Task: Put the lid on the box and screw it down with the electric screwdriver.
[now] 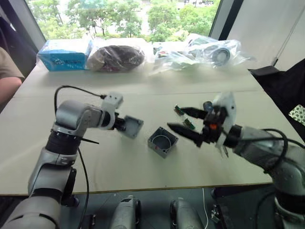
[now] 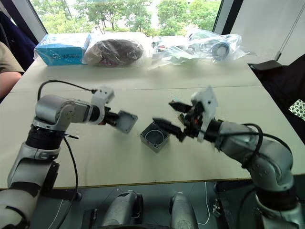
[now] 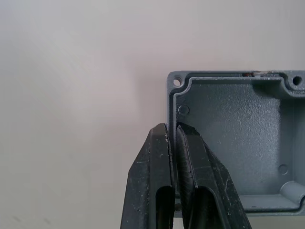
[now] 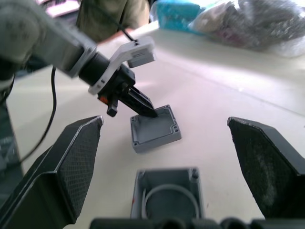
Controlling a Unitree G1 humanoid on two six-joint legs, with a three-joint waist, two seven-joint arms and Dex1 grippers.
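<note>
Grey lid (image 3: 228, 143) hollow side showing, rim pinched by left hand (image 3: 175, 138), right hand (image 4: 167, 157) spread, thin pale loop in box (image 1: 162, 141)

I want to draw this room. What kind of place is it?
Probably a workshop or lab by a window: a big pale wooden table, clear plastic bags of parts along its far edge, and small green connector pieces beside an open grey plastic box.

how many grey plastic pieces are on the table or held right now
2. The lid is pinched at its rim by the left gripper, tilted just above the table. The box sits open on the table before the right gripper.
</note>
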